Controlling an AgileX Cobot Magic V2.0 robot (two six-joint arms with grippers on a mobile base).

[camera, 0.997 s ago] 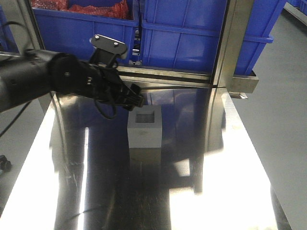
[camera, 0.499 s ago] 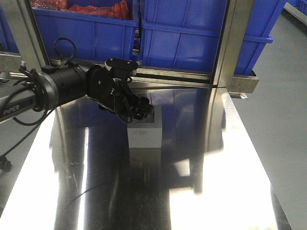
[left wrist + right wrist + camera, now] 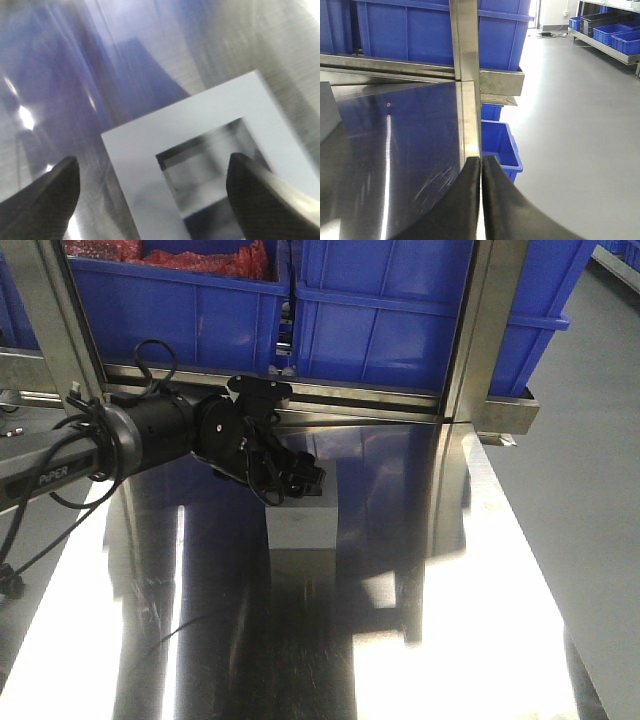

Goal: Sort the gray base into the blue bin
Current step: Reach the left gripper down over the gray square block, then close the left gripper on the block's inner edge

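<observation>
The gray base (image 3: 305, 527) sits on the steel table (image 3: 470, 620), its square recess facing up. My left gripper (image 3: 300, 480) hangs just over its top and hides the opening in the front view. In the left wrist view the gray base (image 3: 145, 150) fills the middle. My left gripper (image 3: 152, 200) is open, with one fingertip (image 3: 45, 200) off the block's left side and the other over the recess's right part. A blue bin (image 3: 400, 320) stands on the rack behind the table. My right gripper (image 3: 481, 167) is shut and empty at the table's right edge.
A second blue bin (image 3: 170, 300) with red contents stands at the back left. Steel uprights (image 3: 490, 330) rise at the table's far edge. A small blue bin (image 3: 501, 145) sits on the floor right of the table. More bins line a far shelf (image 3: 615, 37).
My left arm has swung right and down over the gray base, so the gripper now covers its top. The base has not moved.
</observation>
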